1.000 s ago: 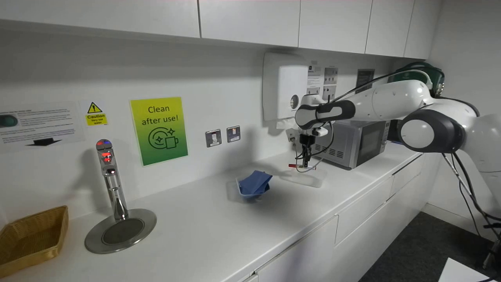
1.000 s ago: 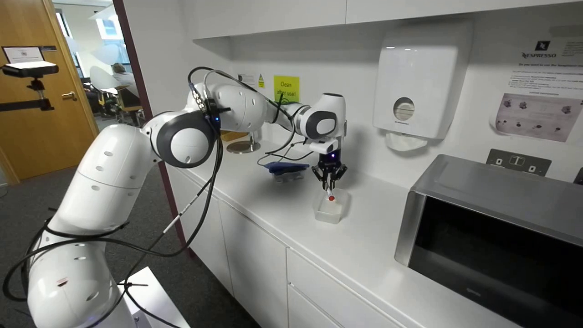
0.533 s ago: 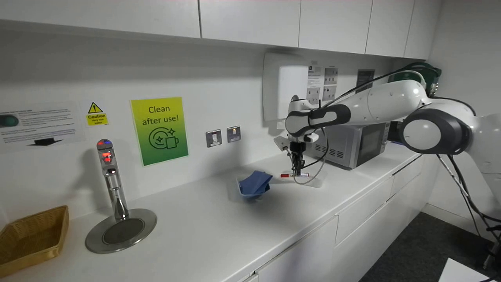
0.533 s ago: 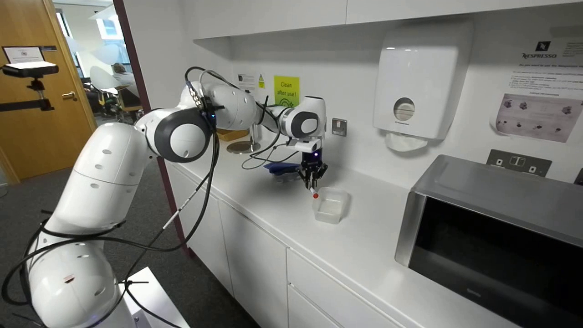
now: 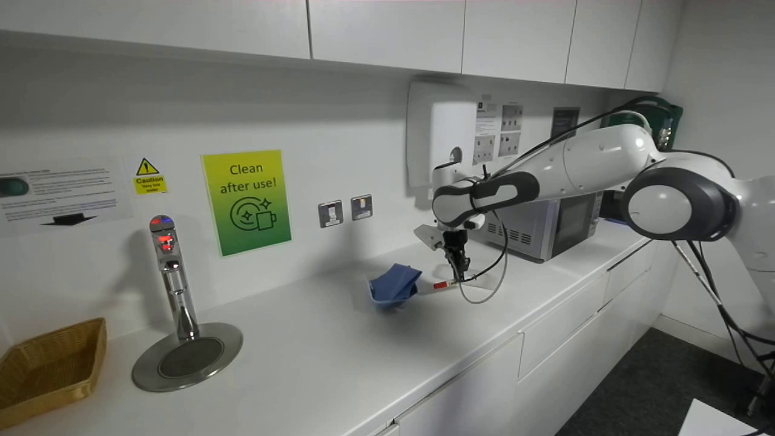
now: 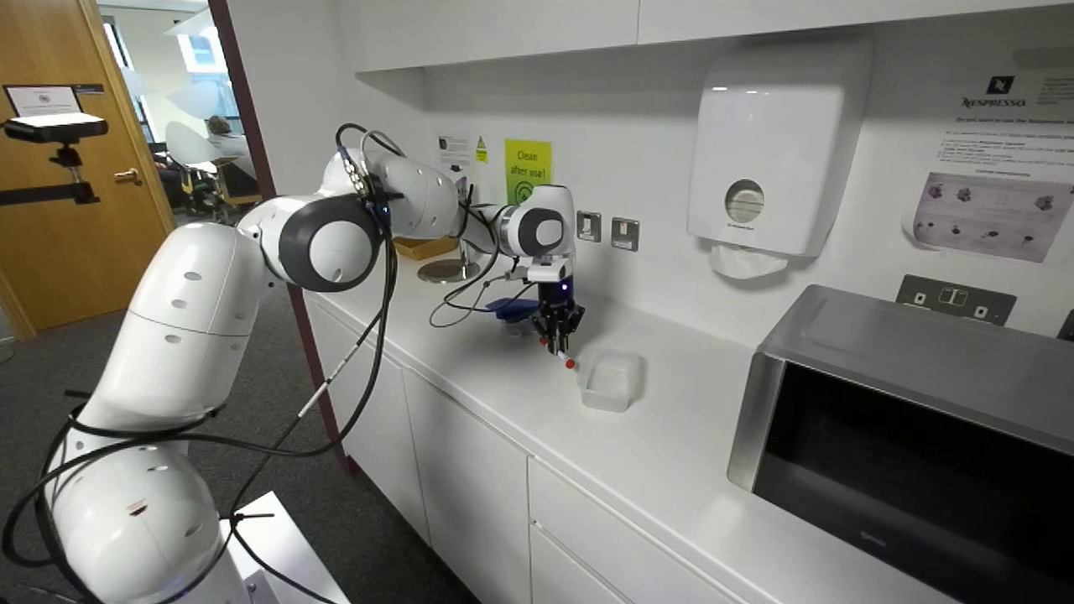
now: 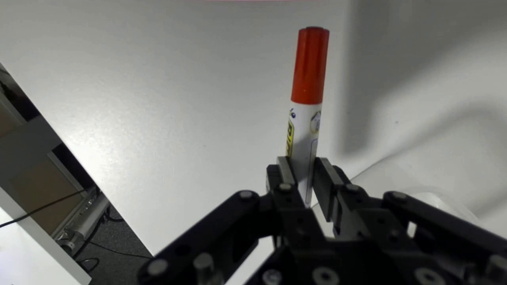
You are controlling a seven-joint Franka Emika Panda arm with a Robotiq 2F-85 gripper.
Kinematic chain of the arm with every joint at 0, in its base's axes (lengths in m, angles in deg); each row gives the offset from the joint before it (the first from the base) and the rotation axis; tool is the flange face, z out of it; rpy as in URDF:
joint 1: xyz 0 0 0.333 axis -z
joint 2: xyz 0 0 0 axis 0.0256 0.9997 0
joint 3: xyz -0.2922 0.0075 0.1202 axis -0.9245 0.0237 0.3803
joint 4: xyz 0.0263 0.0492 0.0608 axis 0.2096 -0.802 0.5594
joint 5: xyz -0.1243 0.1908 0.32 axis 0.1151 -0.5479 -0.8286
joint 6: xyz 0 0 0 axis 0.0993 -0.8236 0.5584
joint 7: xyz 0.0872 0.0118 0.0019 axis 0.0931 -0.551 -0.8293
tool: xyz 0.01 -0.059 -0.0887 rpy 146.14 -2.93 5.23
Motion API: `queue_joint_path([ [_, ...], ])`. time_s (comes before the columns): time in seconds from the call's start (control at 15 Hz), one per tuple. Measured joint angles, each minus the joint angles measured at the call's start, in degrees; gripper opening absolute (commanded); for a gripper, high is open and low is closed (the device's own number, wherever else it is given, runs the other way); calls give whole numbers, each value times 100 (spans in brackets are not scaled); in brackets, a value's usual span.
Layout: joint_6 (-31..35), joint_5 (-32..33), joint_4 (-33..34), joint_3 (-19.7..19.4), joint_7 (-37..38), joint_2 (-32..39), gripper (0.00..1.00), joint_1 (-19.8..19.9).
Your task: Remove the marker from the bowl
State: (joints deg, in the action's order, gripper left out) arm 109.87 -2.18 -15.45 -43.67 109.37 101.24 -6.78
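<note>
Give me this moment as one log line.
end effector: closed on marker; marker: outside bowl; bowl: on counter; release: not yet

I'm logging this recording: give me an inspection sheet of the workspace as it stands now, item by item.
Surface: white counter; spills: nothing seen.
Marker: out of the bowl and gripped; whether it touches the counter cannot be told.
Bowl: upright on the counter, beside the marker.
Clutter: blue item in or over a clear tub; wicker basket.
Gripper: fingers closed around the marker's white barrel, red cap jutting out.
Cables: draped along the arm, loops hanging beside the gripper; snags: nothing seen.
Surroundings: tap, microwave, towel dispenser, "Clean after use!" sign.
</note>
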Motion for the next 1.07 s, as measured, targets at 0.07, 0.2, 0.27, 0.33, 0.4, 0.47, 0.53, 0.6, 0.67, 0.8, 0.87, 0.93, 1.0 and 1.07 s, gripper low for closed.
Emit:
queue_joint_path([
  [0.07,0,56,-25,2,-52,0,5,-17],
  [0.2,0,169,-58,2,-193,0,5,-46],
  [0.27,0,204,-75,2,-319,0,5,-54],
  [0.33,0,220,-87,3,-457,2,5,-58],
  [0.4,0,224,-98,4,-626,5,5,-58],
  [0.47,0,224,-109,4,-798,8,5,-58],
  [0.53,0,224,-117,4,-972,13,5,-56],
  [0.6,0,224,-124,4,-1141,18,5,-54],
  [0.67,1,222,-128,4,-1315,22,5,-52],
  [0.8,1,209,-131,5,-1645,29,5,-42],
  [0.87,1,204,-131,5,-1782,32,5,-33],
  [0.93,2,196,-131,5,-1908,35,5,-22],
  [1.0,3,185,-131,5,-2017,37,5,-6],
  [1.07,6,172,-131,6,-2122,39,5,8],
])
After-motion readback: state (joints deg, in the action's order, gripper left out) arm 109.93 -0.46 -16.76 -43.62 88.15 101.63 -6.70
